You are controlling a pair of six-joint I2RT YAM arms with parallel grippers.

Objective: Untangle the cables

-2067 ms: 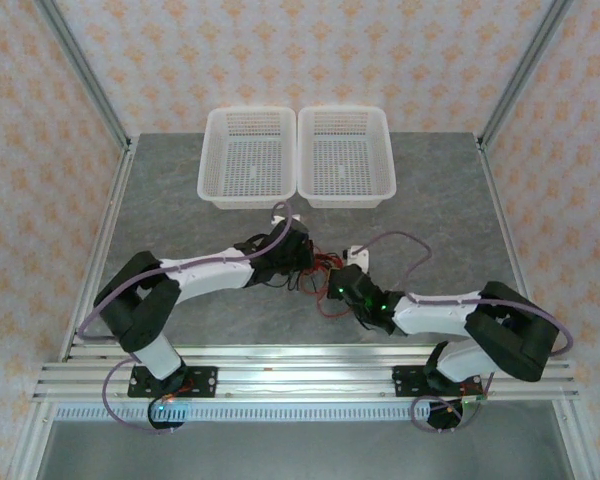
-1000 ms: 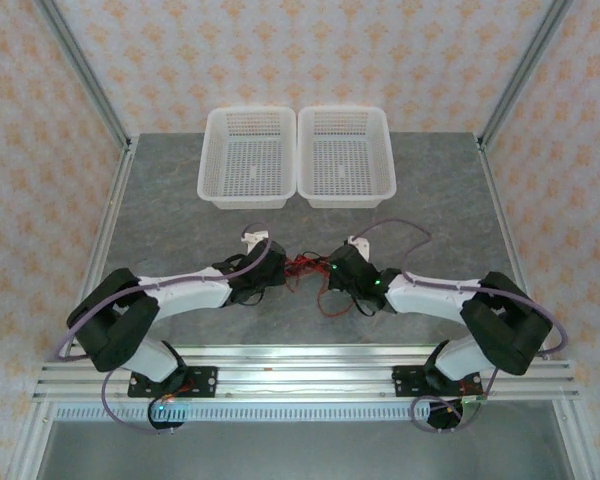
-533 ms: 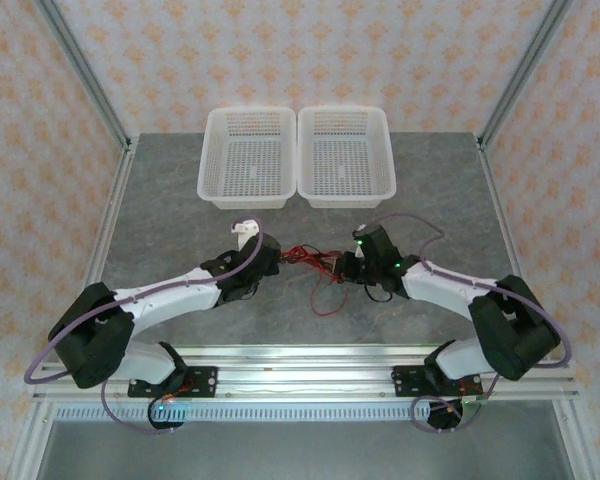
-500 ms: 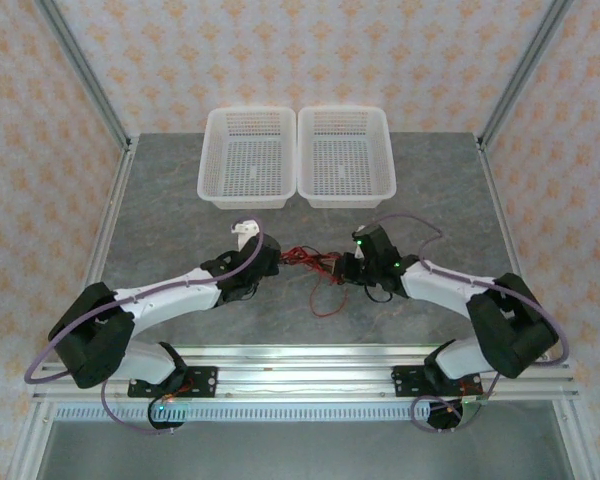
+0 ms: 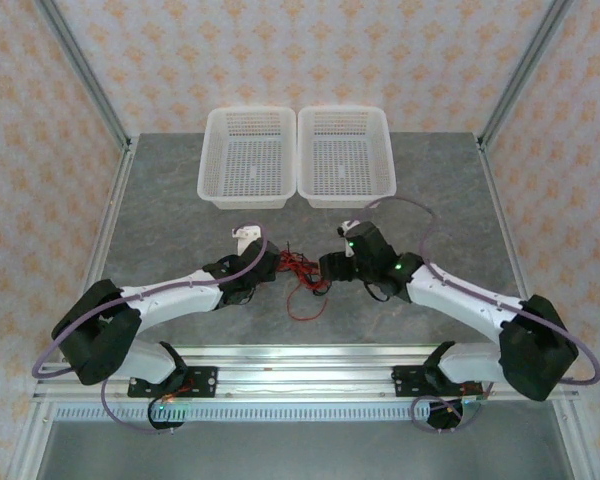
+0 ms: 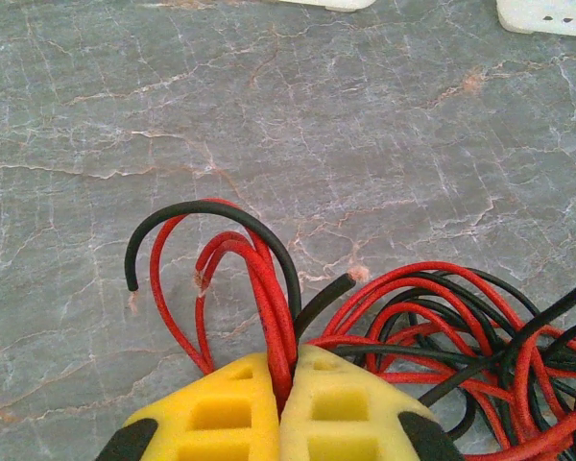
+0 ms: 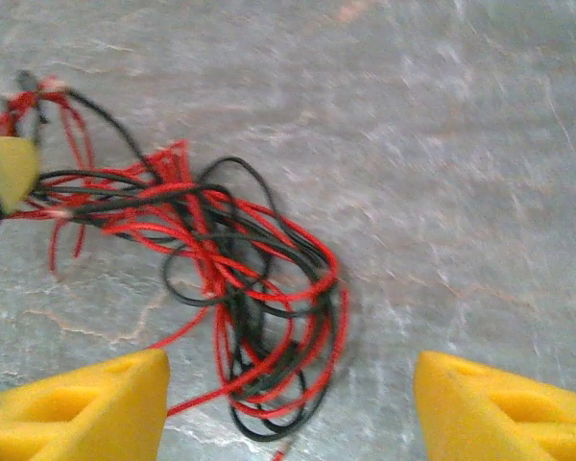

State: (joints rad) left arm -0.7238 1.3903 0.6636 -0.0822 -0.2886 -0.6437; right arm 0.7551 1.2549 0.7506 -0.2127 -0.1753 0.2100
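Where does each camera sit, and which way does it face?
Top external: above and behind, looking down on the grey marbled table, left arm and right arm.
Left wrist: on left arm, looking past the left gripper, shut on thin red and black cables.
Right wrist: on right arm, looking down past the open right gripper.
Shared: all three show the cables.

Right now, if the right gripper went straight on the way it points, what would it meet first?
Most likely the cables: the tangle lies directly ahead between the open fingers of the right gripper, on the table. How far off it is, I cannot tell.
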